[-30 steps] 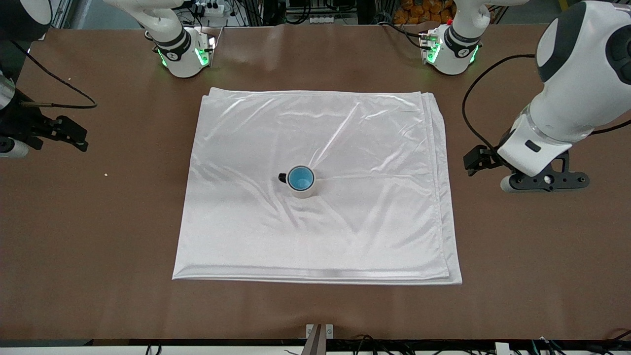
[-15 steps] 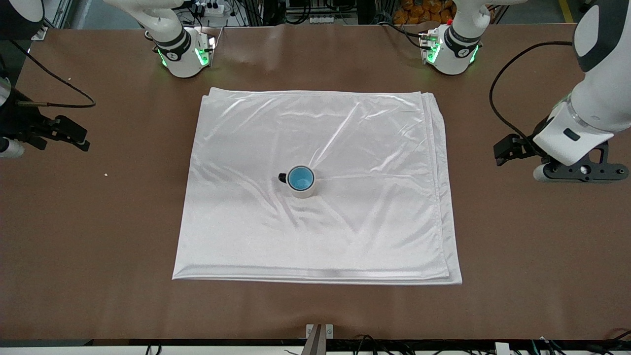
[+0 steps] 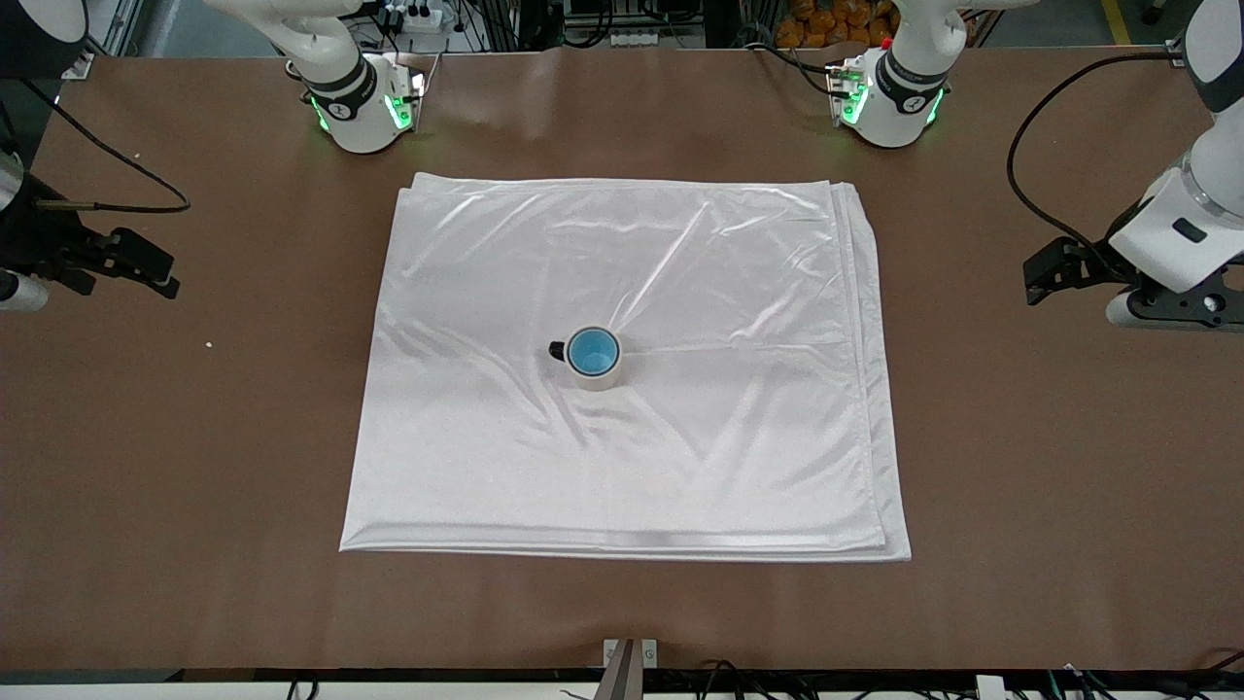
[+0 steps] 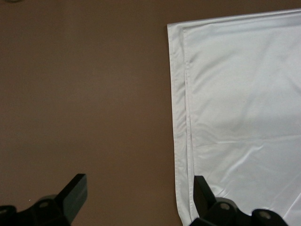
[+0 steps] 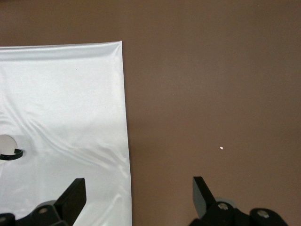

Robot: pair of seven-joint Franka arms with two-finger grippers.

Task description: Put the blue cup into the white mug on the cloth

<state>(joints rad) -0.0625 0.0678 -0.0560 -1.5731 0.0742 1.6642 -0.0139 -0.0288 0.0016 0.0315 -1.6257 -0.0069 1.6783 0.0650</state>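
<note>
Now both claws wide over bare table (image 3: pixel 1020 467) off the cloth (image 3: pixel 680 292) edges: left claw (image 4: pixel 136 200), right claw (image 5: pixel 138 197).

Light falls evenly from overhead and the scene is bright. The cloth (image 3: pixel 622 369) is shiny and throws back pale streaks of glare along its wrinkles, strongest toward the robots' bases; the table (image 3: pixel 194 437) carries a soft whitish sheen near those bases. Shadows are faint and short, a thin dark line under the cloth's folded edges. Below the left gripper (image 4: pixel 136 197) the cloth looks soft grey-white, its wrinkles easy to read. Both wrist views show the fingers (image 5: pixel 70 197) dark and slightly soft, perhaps out of focus. Green lamps glow on the bases.
</note>
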